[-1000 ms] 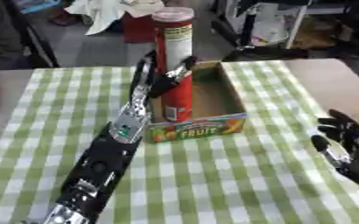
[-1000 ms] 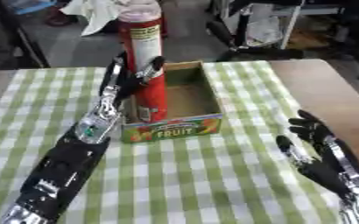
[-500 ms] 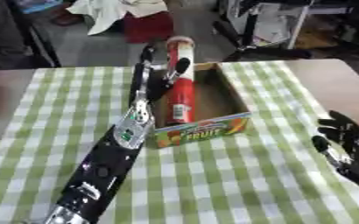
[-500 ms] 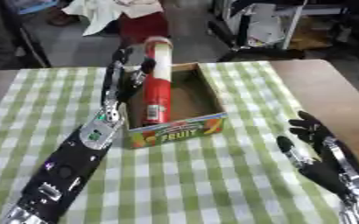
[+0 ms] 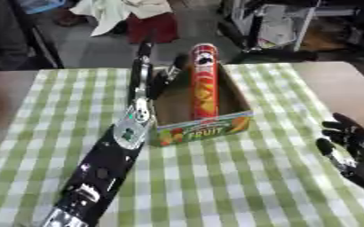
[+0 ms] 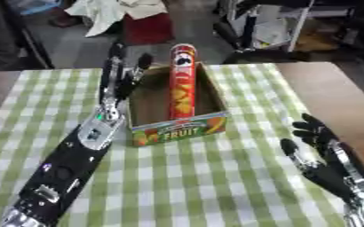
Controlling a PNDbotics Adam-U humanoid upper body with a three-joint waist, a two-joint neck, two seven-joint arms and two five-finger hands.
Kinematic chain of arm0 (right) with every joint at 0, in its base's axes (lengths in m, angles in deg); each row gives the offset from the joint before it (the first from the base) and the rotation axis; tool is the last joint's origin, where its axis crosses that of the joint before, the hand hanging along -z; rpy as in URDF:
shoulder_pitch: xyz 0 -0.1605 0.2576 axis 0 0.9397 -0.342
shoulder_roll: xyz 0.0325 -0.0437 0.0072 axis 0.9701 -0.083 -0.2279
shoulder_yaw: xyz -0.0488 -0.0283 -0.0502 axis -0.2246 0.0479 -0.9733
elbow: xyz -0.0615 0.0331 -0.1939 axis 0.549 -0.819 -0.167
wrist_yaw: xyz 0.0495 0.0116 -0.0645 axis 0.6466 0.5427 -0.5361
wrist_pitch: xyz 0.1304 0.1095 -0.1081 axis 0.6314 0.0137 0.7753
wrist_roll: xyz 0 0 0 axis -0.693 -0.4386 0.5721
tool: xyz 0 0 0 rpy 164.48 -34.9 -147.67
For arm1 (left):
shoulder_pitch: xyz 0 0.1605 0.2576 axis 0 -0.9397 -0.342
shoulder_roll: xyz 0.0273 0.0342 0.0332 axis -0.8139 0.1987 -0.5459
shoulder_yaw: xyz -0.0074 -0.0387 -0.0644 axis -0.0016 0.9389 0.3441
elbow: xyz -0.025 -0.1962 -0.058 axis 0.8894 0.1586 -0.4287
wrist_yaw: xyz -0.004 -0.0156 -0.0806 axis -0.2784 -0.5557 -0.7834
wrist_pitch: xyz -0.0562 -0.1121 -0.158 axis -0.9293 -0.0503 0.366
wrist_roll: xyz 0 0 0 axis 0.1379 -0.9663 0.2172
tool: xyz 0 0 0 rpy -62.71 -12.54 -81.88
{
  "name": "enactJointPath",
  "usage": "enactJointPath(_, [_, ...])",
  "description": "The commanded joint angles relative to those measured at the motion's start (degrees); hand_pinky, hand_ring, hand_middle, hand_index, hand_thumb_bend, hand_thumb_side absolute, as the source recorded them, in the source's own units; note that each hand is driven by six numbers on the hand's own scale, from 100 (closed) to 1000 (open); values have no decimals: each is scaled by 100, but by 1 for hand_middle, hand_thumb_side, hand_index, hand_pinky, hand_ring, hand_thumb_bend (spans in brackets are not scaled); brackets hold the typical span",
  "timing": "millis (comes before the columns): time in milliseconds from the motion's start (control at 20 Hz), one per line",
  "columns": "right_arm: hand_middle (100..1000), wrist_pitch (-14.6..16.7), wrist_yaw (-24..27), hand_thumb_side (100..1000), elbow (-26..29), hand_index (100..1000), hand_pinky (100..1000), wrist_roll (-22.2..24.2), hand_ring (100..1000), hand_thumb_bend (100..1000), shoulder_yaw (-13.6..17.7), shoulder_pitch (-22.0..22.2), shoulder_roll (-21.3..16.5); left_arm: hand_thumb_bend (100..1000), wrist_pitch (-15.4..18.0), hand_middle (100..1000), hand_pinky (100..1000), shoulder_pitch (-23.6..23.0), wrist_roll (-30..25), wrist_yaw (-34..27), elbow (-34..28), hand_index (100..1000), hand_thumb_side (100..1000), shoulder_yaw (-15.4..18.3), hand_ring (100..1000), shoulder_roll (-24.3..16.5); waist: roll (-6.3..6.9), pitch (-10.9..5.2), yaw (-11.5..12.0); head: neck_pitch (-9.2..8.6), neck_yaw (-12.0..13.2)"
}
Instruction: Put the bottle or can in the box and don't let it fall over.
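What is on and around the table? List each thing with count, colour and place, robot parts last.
can: one, red tall tube, leaning back inside the box, its base near its front wall.
box: one, cardboard, open top, green and orange fruit print on the front, in the middle of the table.
tablecloth: one, green and white check, covering most of the table.
table: one, brown, bare at its right side.
cloth: one heap, white, on the floor beyond the table.
left hand: one, black, fingers straight, beside the box's left wall, apart from the can.
right hand: one, black, open, fingers up, held above the table at the lower right.
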Motion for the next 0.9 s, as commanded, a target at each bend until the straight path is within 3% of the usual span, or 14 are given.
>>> enactJointPath(50, [846,4,12,555,61,997,936,-35,871,397,90,-51,-77,1000,62,916,1000,-113,-215,-253,-514,1000,914,-61,936,-352,10,-83,58,-64,-92])
enactJointPath(350, [844,1,15,555,97,996,935,-172,871,395,225,-88,-202,789,229,893,1000,-910,-726,-766,-1349,1000,817,58,905,-1039,123,-48,323,-96,-340])
enactJointPath(650, [854,-2,33,549,157,994,935,-383,872,396,340,-196,-267,747,-102,865,967,-1730,-1230,-1220,-2169,996,800,591,880,-1061,149,-17,592,-88,-448])
enactJointPath(900, [874,-27,-29,533,151,993,939,-566,883,443,363,-331,-322,736,-531,858,957,-2451,-1674,-1067,-2800,994,796,1035,875,-896,159,-28,690,-35,-476])
